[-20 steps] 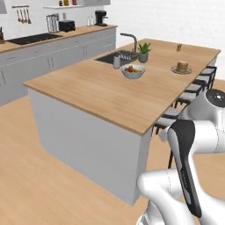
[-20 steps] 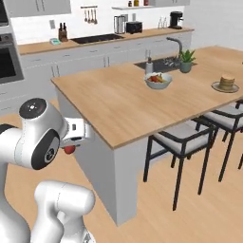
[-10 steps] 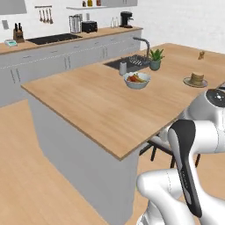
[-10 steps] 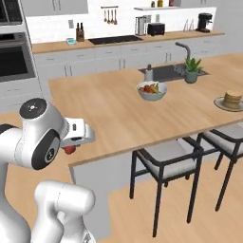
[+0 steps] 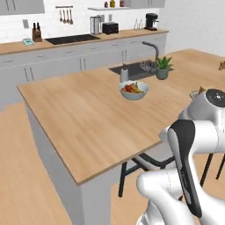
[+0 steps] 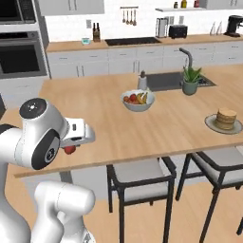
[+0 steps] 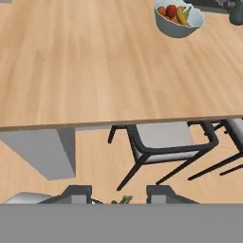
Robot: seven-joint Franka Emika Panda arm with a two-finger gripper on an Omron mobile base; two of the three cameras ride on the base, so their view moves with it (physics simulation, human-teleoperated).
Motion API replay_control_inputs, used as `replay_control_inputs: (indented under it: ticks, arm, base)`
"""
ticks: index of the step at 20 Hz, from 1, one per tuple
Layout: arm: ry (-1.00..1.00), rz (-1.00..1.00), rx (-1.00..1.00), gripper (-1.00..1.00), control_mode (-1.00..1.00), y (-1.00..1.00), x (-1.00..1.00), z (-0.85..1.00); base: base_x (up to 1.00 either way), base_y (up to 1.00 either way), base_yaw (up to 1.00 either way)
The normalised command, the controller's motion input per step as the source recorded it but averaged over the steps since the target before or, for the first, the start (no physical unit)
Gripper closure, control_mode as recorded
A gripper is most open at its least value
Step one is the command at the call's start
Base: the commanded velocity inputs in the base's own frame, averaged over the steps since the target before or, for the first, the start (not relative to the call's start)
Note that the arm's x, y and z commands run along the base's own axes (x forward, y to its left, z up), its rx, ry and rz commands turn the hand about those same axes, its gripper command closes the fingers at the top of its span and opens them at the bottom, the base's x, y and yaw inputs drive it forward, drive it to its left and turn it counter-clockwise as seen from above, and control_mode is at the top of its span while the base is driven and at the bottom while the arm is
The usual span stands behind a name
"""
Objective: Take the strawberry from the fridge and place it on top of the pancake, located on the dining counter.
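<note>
Wide bare wood spreads across the dining worktop (image 6: 109, 118), whose near edge runs just ahead of our fingers (image 6: 71, 148). We see them clenched on the strawberry (image 6: 70, 150), a small red berry hanging below the hand; in the hand view its green leaves (image 7: 122, 200) show between the fingers, though its long axis we cannot tell. Beyond the edge, dark-framed stools (image 6: 142, 182) stand tucked under the worktop. Farther off sits a white fruit bowl (image 6: 137, 101), and well apart the pancake (image 6: 226, 118) on its grey plate.
</note>
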Motion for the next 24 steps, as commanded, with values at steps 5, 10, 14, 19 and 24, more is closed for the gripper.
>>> replay_control_inputs:
  ticks: [5,10,14,19,24]
  arm:
    - [0.0,0.0,0.0,1.0,1.0,0.0,0.0,0.0]
    - [0.0,0.0,0.0,1.0,1.0,0.0,0.0,0.0]
    - [0.0,0.0,0.0,1.0,1.0,0.0,0.0,0.0]
    - [0.0,0.0,0.0,1.0,1.0,0.0,0.0,0.0]
    - [0.0,0.0,0.0,1.0,1.0,0.0,0.0,0.0]
  base:
    - [0.26,-1.0,0.33]
    - [0.2,-1.0,0.32]
    - [0.21,-1.0,0.32]
    - [0.18,-1.0,0.33]
    - [0.11,-1.0,0.32]
